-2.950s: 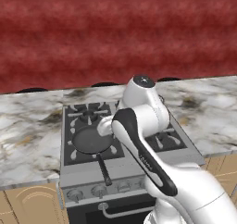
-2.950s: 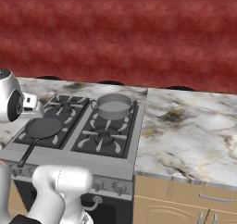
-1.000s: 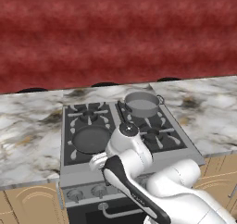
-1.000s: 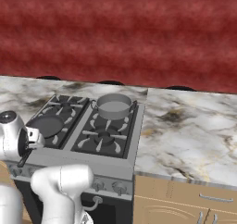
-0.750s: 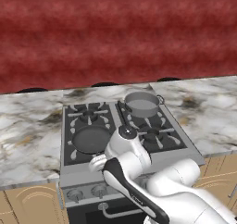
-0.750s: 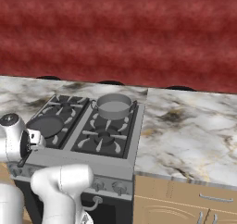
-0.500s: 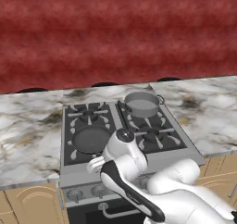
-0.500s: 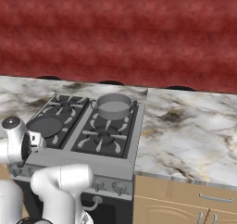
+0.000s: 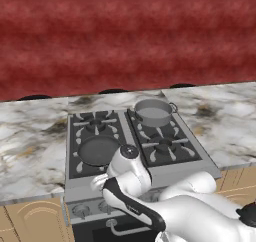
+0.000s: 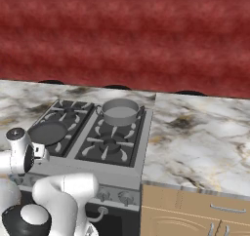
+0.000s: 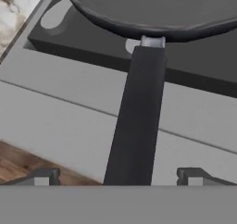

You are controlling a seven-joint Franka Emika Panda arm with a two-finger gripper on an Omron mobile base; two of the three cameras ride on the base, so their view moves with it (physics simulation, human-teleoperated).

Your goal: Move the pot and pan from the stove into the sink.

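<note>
A stove (image 9: 131, 147) sits in a marbled white counter (image 9: 30, 136) before a red wall. The pan (image 9: 98, 150) rests on the near left burner, and the pot (image 9: 153, 112) stands on the far right burner, well apart from it. The white arm bends low over the stove's front edge, its hand just near of the pan.

In the hand view, the gripper (image 11: 118, 177) looks along the pan's long black handle (image 11: 137, 114), which runs from the pan's rim at the top straight down to the bottom edge. The two dark fingertips (image 11: 40, 177) stand spread wide, one on each side of the handle, with a clear gap between each tip and the handle. The handle lies midway between them, untouched. Below the handle lies the stove's flat grey front ledge, and wood-toned floor shows at the lower left.

From the right base view, the pot (image 10: 120, 111) stands behind the near right burner, and the pan (image 10: 48, 132) lies left of it.
</note>
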